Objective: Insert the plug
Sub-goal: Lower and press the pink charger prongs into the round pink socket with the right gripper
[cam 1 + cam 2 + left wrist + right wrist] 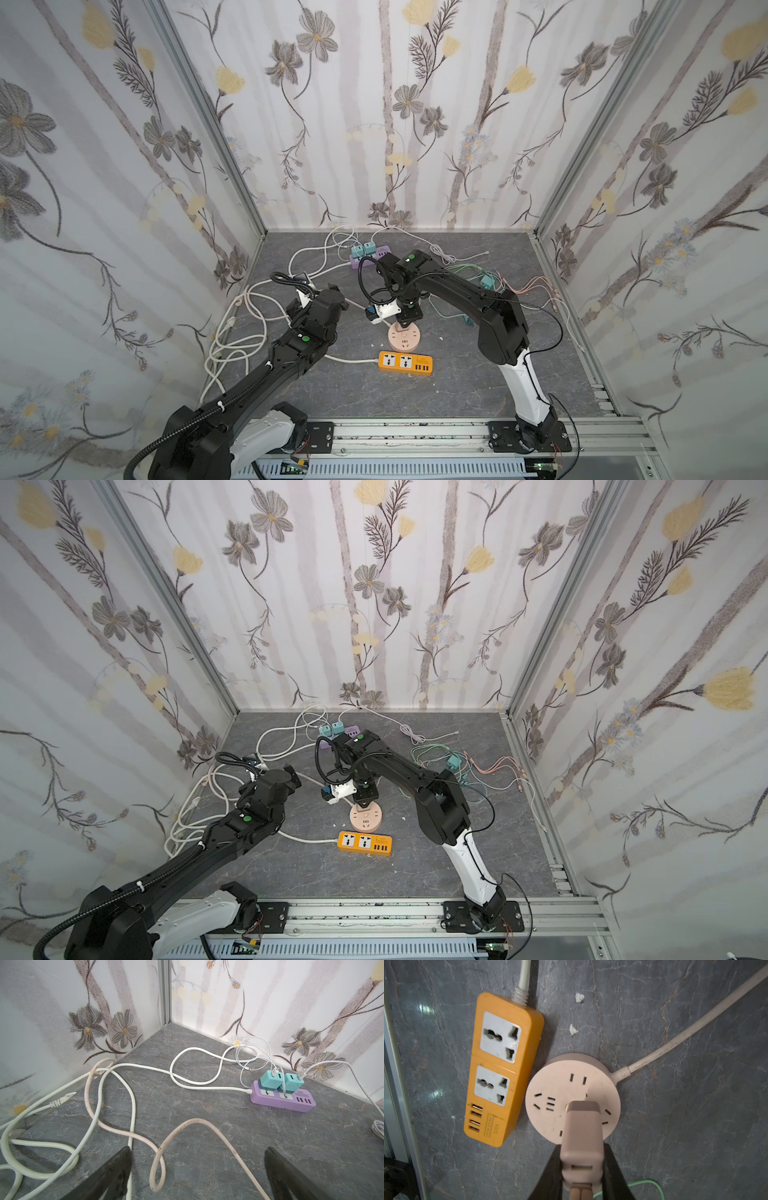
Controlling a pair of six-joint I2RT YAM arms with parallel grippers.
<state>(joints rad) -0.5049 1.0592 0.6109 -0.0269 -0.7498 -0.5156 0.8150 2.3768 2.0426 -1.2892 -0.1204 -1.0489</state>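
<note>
Holding beige rectangular plastic plug (pixel 582 1126) by its sides, right gripper (pixel 582 1162) stands above round pink plastic socket hub (pixel 560 1086) — plug's long axis pointing down, tip apparently at face, prongs hidden. Left gripper (pixel 197 1153) wide, empty, farther off.

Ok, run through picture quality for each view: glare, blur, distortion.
Both top views: wide-angle splay of the walls, even light. Left wrist view: purple strip sharp, left gripper dark and soft at the edge. Right wrist view: glare patches on the table, plug slightly blurred.
</note>
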